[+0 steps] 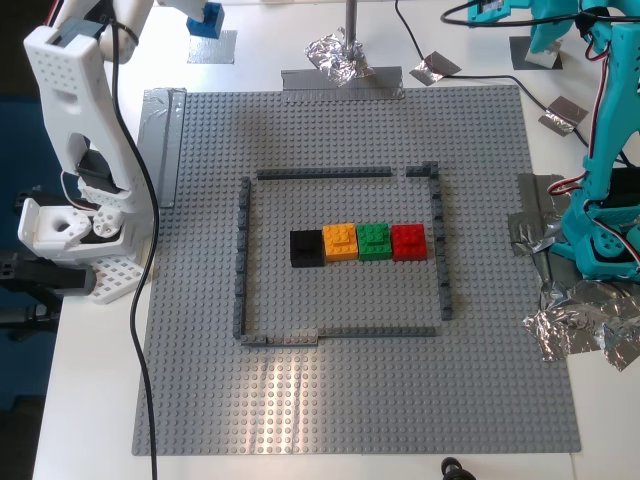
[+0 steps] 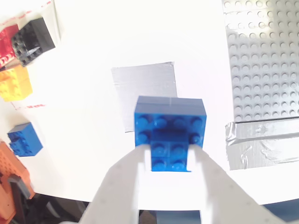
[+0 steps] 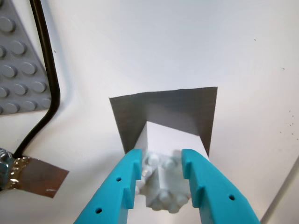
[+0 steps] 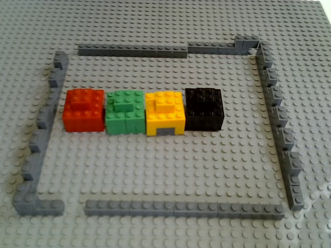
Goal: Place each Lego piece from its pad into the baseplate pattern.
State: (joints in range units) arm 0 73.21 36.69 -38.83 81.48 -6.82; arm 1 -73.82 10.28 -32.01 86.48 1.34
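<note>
Grey baseplate (image 1: 350,400) frames four bricks; my second gripper (image 2: 170,156) pinches blue brick (image 2: 169,128), my first gripper (image 3: 161,170) white brick (image 3: 161,186).

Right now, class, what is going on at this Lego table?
Two arms each hold a small brick above its tape pad. My second tool grips the bright blue square brick over the silvery grey pad. My first tool grips the white square brick over the dark grey pad. The large grey studded baseplate holds black, orange, green and red bricks inside its frame.
</note>
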